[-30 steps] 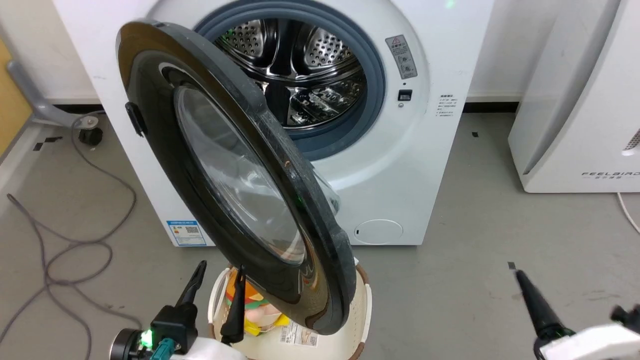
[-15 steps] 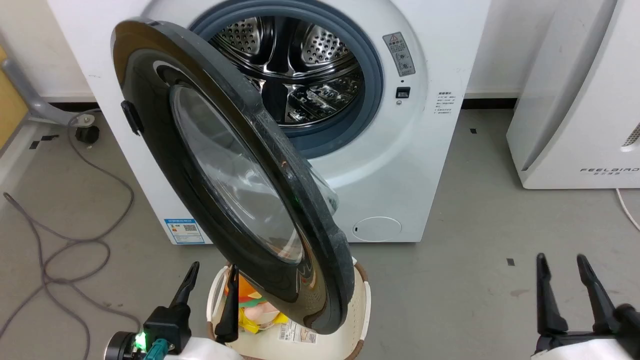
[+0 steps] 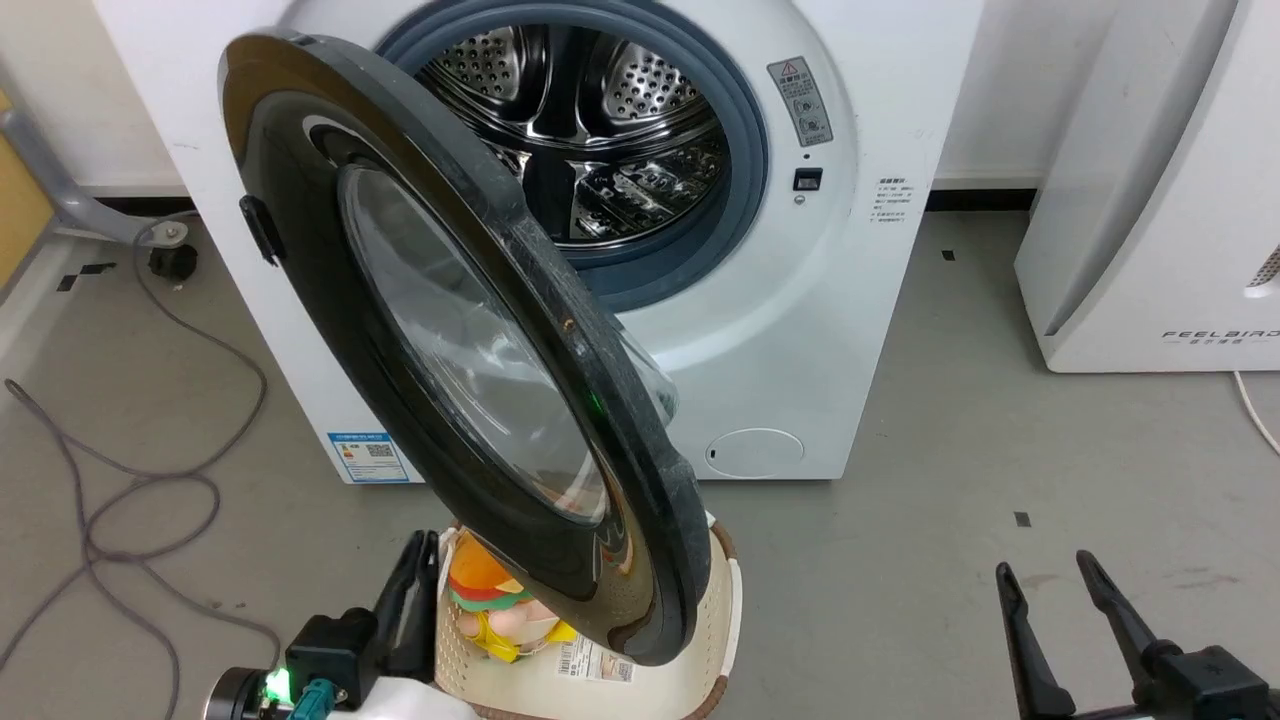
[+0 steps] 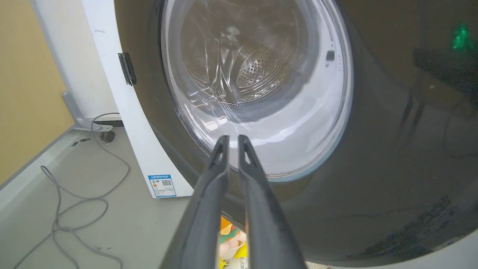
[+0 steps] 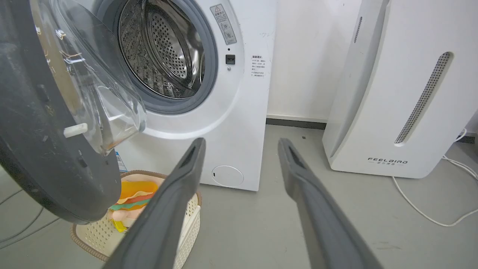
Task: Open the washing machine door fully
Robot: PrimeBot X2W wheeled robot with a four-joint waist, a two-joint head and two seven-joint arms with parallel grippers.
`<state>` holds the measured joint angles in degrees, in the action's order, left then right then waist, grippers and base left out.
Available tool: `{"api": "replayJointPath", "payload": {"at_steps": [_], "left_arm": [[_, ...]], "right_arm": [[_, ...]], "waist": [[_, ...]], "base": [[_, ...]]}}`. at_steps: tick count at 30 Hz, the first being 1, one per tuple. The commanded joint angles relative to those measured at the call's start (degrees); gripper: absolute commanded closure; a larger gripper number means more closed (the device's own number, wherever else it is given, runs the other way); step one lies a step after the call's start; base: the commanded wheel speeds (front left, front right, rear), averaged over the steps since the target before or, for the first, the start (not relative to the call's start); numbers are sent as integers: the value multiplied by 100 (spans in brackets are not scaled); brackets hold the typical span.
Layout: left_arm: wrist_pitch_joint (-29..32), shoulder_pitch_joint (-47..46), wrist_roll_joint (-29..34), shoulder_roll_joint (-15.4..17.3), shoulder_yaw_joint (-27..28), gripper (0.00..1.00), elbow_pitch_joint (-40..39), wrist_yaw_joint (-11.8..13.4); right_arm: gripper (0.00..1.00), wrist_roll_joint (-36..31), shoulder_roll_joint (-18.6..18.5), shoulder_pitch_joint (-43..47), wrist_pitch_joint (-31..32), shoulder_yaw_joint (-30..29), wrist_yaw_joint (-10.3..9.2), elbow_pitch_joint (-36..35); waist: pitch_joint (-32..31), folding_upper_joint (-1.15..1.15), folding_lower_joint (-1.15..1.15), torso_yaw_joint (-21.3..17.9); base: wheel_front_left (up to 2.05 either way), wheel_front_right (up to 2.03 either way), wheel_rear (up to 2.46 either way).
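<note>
Washing machine door is swung out from its hinge on the left side of the washing machine - partway open imo, not folded back against the front. The steel drum and grey seal are in plain sight behind it. In the head view the door's bottom edge hangs over a cream basket w/ a colourful soft toy in it, on the floor right in front of the machine.

Left gripper sits low by the basket's left side. Its fingers are pinched nearly together w/ a thin gap and nothing between them. In the wrist view they point at the lower part of the glass window, just inside its rim. Touching the door or not, can't tell tbh.

Right gripper is well off to the right over bare floor - fingers spread wide, holding nothing. The white FEELBIRD unit stands to the right of the washer, and a grey cable loops on the floor at left.
</note>
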<state>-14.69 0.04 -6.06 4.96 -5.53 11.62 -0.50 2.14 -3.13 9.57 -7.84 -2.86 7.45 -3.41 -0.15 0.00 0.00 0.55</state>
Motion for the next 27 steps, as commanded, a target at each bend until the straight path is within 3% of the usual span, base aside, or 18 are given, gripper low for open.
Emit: {"api": "replayJointPath", "payload": {"at_steps": [1,11,27], "left_arm": [[-30,-3,18,40,-8,100,3,28],[-24,-161,-71,55,1,100,-530,51],[162,-1269,122,-25,-265,100,-3208,331]], "right_arm": [[0,66,24,73,-46,15,3,21],[0,212,24,30,-134,-13,3,151],[0,319,25,-20,-195,-40,3,309]], "waist": [[-2,0,0,-1],[-16,0,0,22],[-15,0,0,68]], "base": [[0,0,0],[0,0,0],[0,0,0]]}}
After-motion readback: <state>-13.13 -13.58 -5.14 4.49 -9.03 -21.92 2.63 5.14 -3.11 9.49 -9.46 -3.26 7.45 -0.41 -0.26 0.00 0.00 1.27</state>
